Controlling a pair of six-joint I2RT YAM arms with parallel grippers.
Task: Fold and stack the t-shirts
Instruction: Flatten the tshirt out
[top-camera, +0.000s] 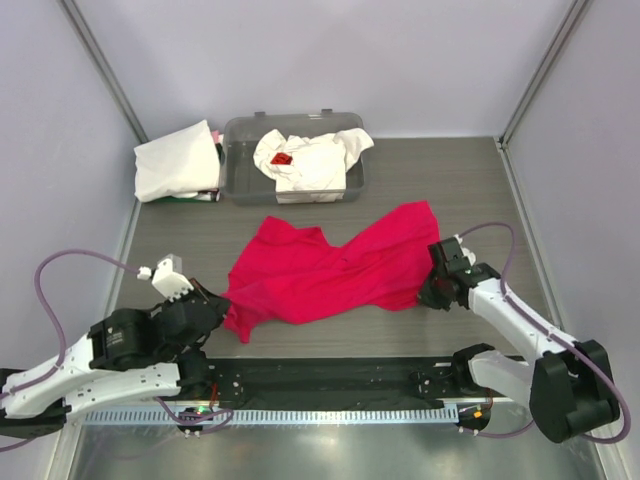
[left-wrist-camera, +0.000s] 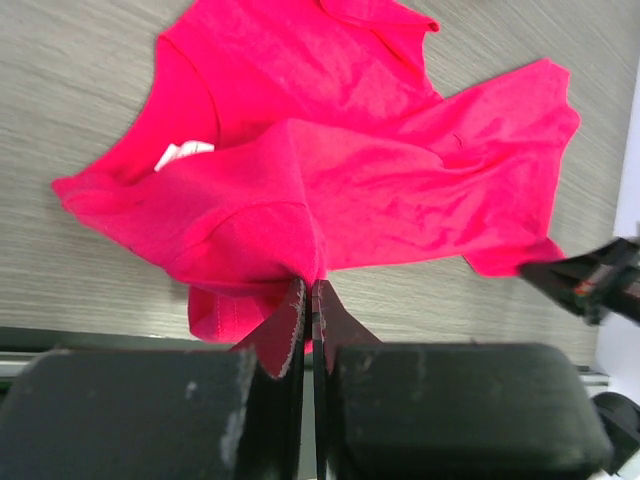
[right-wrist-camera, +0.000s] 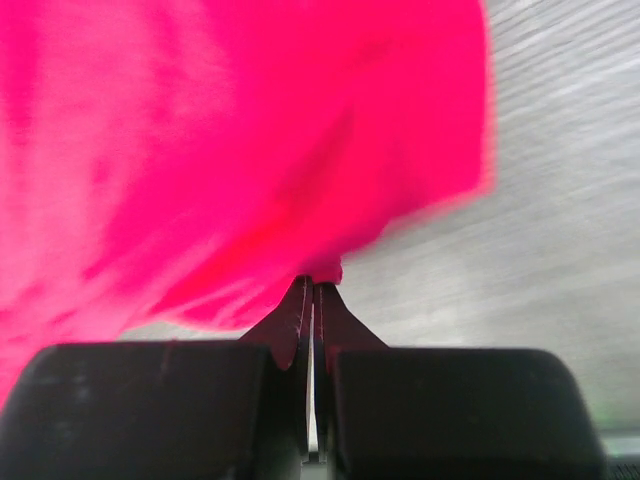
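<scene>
Noted crimson t-shirt rumpled and creased on tabletop, spread between the two tools, white neck label showing near the left one. Found left tool pinched fully closed on a bunched fold right at its tips, right tool likewise clamped tight on the opposite edge, cloth fanning out ahead of it. Logged white t-shirts well beyond both tools, one heaped in grey tub.
</scene>
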